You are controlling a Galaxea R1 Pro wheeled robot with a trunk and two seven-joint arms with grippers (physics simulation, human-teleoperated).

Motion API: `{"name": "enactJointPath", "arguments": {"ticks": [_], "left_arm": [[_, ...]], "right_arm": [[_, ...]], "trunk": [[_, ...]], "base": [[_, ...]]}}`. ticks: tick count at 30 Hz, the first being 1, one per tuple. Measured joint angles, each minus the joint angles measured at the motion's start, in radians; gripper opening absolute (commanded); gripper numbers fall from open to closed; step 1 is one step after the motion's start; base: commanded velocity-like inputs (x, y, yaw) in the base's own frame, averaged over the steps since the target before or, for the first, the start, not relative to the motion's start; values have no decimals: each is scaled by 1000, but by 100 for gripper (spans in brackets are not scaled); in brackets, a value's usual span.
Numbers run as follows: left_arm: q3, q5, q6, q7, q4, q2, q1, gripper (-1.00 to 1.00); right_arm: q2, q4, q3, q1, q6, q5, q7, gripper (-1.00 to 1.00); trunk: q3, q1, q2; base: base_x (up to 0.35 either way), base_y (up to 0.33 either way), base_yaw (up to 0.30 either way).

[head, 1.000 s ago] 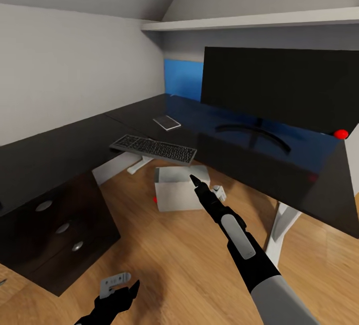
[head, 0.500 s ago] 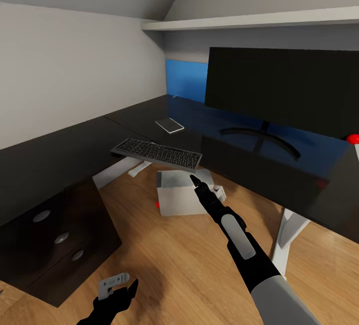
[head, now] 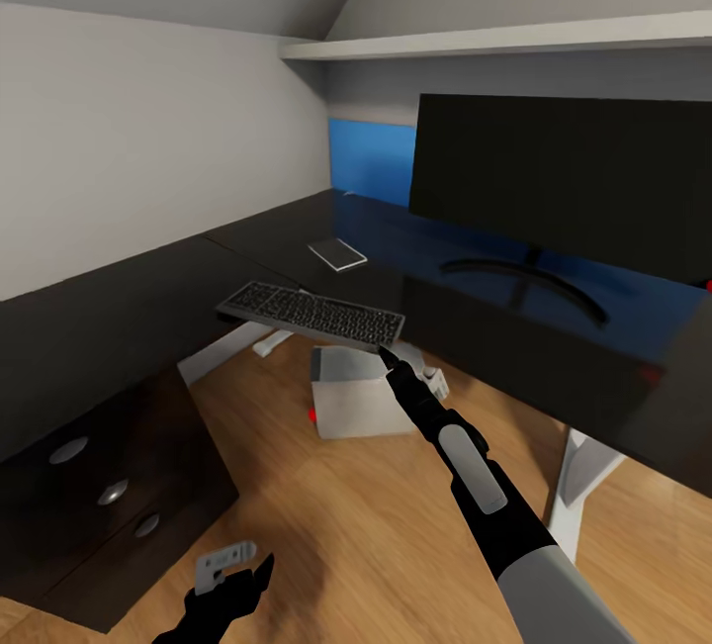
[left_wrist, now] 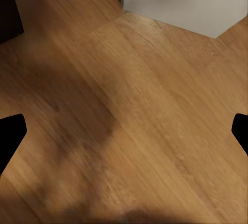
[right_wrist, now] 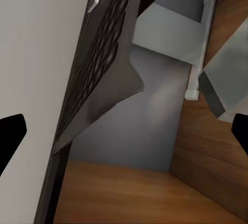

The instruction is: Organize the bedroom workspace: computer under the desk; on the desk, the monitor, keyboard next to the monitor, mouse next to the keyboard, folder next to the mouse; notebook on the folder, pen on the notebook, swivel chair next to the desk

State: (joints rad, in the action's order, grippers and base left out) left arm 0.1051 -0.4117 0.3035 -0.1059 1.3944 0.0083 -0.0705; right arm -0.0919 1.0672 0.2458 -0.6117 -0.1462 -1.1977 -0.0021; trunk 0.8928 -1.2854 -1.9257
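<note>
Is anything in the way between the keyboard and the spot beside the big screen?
Nothing visible. The keyboard hangs off the desk edge by the right claw. The desktop towards the monitor looks bare, apart from a small flat thing further back.

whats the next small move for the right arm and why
Probably move the open right end effector onto the keyboard and grasp it. It rests on the desk, partly sticking out over the front edge, above the floor and the computer, with the right end effector at its near corner. The desk top in front of the monitor has bare space to set it down.
</note>
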Motion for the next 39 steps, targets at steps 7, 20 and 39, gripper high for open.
{"name": "enactJointPath", "arguments": {"ticks": [7,20,39], "left_arm": [[0,0,0,0,0,0,0,100],[0,0,0,0,0,0,0,100],[0,-1,0,0,-1,0,0,100]], "right_arm": [[0,0,0,0,-1,-1,-1,100],[0,-2,0,0,-2,-1,-1,100],[0,-3,0,0,-2,-1,-1,100]], "trunk": [[0,0,0],[0,0,0],[0,0,0]], "base": [[62,35,0],[56,35,0],[41,12,0]]}}
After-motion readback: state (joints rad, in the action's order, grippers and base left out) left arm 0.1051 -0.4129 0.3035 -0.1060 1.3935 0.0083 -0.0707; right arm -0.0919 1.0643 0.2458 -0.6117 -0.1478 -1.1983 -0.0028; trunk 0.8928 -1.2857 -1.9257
